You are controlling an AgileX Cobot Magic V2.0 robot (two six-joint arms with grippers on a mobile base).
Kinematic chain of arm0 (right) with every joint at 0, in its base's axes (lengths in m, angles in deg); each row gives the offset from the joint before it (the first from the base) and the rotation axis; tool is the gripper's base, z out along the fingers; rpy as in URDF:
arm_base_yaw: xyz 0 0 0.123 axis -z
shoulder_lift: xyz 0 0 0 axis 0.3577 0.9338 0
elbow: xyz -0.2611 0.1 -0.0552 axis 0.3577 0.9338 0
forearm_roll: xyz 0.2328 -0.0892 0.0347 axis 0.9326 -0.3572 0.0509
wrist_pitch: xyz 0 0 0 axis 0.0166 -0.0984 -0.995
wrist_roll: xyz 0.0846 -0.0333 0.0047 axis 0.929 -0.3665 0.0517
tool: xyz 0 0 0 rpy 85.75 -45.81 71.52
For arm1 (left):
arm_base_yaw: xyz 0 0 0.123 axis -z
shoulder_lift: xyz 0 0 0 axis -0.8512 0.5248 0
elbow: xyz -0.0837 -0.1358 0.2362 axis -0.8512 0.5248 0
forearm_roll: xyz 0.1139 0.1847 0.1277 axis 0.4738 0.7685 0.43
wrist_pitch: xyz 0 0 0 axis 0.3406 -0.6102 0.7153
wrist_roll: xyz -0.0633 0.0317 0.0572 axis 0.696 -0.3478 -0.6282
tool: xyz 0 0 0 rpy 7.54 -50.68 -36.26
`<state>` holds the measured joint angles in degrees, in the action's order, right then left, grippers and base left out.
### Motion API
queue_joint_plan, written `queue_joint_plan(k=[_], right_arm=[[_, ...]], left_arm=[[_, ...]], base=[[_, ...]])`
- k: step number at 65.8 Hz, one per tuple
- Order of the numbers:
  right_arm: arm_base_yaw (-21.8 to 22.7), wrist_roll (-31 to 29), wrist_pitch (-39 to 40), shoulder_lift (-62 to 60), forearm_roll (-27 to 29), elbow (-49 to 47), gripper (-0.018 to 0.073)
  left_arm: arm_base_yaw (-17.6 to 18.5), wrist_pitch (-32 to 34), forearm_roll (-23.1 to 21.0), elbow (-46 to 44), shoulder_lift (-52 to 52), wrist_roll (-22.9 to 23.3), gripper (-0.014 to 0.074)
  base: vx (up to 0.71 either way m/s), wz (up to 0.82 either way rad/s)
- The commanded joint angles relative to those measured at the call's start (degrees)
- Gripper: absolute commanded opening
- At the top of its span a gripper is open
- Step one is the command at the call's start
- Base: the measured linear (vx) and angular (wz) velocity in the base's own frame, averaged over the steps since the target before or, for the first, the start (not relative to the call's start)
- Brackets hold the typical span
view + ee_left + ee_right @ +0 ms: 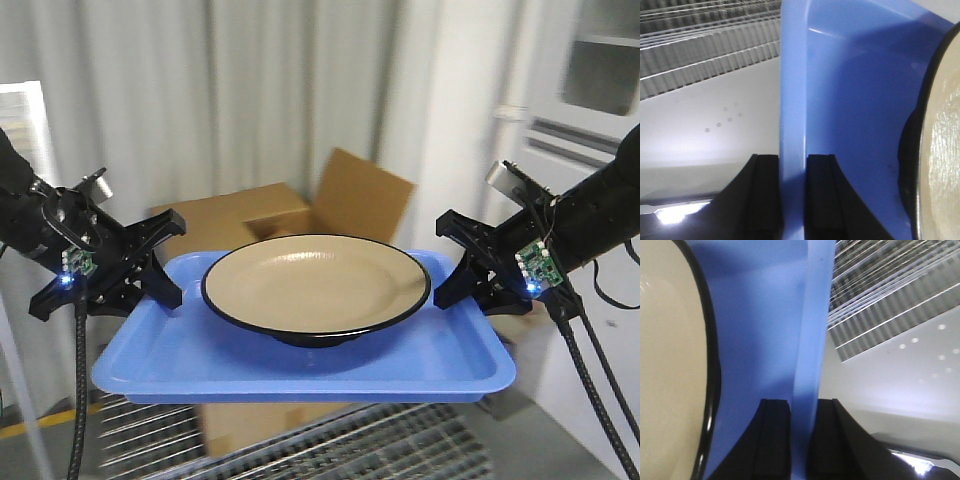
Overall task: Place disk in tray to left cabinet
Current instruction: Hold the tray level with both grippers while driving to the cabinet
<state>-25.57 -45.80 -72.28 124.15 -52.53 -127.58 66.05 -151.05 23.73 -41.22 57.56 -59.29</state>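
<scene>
The tan disk (315, 284) with a black rim lies in the middle of the blue tray (300, 365), which hangs level in the air between my two arms. My left gripper (165, 268) is shut on the tray's left rim (792, 125), one finger on each side of it. My right gripper (458, 262) is shut on the tray's right rim (812, 340) the same way. The disk's edge shows at the right of the left wrist view (940, 150) and at the left of the right wrist view (670, 365). The left cabinet is not clearly in view.
Open cardboard boxes (270, 215) stand behind the tray against a pale curtain. A metal wire grating (330, 450) lies below the tray; it also shows in both wrist views (700, 55) (890, 295). A white cabinet with a glass door (590, 90) stands at the far right.
</scene>
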Motion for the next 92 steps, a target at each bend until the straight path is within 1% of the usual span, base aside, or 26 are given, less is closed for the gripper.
queue_joint_plan(k=[1, 45, 92], right_arm=[[-0.64, -0.80, -1.11, -3.14, 6.85, -2.01, -0.0005], [-0.64, -0.80, -1.15, -3.14, 6.89, -2.01, -0.0005], [-0.64, -0.85, -1.15, -3.14, 6.82, -2.01, -0.0005]], left_arm=[[1.30, 1.25, -7.93, -2.12, -3.35, 0.87, 0.0000], [1.30, 1.25, -7.93, -2.12, -3.35, 0.87, 0.0000], [1.30, 1.25, -7.93, -2.12, -3.35, 0.87, 0.0000]], base=[[0.18, -0.75], [0.18, -0.71], [0.14, -0.54]])
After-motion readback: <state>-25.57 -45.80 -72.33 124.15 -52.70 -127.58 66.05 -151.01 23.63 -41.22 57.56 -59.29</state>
